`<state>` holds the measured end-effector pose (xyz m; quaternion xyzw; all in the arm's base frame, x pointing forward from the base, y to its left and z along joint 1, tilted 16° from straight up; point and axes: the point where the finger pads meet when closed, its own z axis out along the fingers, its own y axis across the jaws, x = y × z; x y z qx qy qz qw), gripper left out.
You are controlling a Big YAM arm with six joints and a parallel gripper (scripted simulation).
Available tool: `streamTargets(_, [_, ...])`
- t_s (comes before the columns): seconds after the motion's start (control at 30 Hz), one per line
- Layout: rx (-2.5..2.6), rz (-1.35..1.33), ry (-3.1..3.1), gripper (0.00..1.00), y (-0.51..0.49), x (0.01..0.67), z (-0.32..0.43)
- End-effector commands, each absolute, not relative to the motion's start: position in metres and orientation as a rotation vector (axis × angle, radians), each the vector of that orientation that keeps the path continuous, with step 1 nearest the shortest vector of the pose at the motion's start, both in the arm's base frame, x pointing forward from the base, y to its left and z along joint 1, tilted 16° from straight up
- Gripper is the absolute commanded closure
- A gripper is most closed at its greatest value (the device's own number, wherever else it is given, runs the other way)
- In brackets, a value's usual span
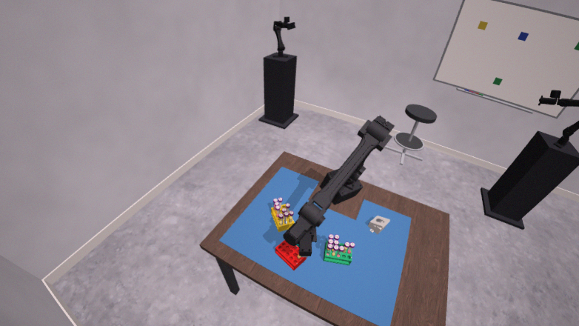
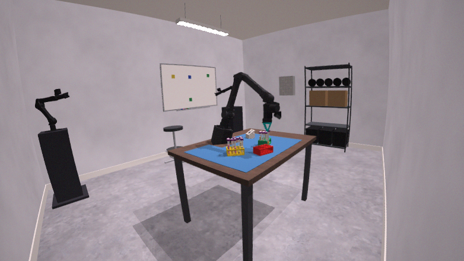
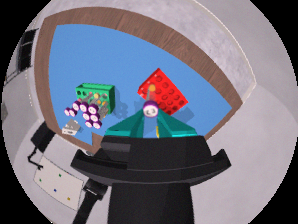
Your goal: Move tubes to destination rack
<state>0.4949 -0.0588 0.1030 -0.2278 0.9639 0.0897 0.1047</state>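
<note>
A: Now, left to right in the top view: yellow rack RB (image 1: 278, 224), red rack QR (image 1: 288, 255), green rack RA (image 1: 337, 256) on the table (image 1: 429, 227).

B: And the tool (image 3: 152, 123)?

A: Pinched on a tube (image 3: 149, 110), purple cap up, long axis vertical, hanging above the blue mat (image 1: 364, 279) between QR and RA. ID unreadable.

B: Destination bearing?

A: Left of the tool and nearer the arm's base; QR directly alongside, RB just beyond. Likely a carry leftward over QR's corner, then down into the named well.
</note>
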Motion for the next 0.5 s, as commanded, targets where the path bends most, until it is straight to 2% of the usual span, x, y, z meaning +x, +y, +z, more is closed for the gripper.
streamTargets(0.0, [-0.672,0.236,2.801,1.00,-0.067,0.498,0.128])
streamTargets(0.47, [-0.673,0.215,2.775,1.00,-0.072,0.509,0.151])
